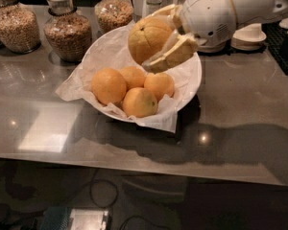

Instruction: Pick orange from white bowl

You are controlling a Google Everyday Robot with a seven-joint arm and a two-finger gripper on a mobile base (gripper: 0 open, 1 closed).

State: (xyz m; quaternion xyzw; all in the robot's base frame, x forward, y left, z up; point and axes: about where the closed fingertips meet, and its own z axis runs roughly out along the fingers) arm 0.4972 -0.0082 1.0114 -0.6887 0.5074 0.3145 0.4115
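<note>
The orange (148, 38), large, pale yellow-orange with pebbled skin and a dark stem dimple, hangs in the air above the white bowl (194, 75). My gripper (156, 37) comes in from the upper right and is shut on the orange, one cream finger (175, 54) below it and one behind its top. The bowl is lined with crumpled white paper and holds four smaller, deeper-orange fruits (134, 89). The orange is clear of them and of the bowl's rim.
Three glass jars of grains (67, 30) stand behind the bowl at the left. Stacked small white dishes (248, 36) sit at the back right, behind my arm (230, 8). The grey counter's front edge (134, 159) runs across below the bowl.
</note>
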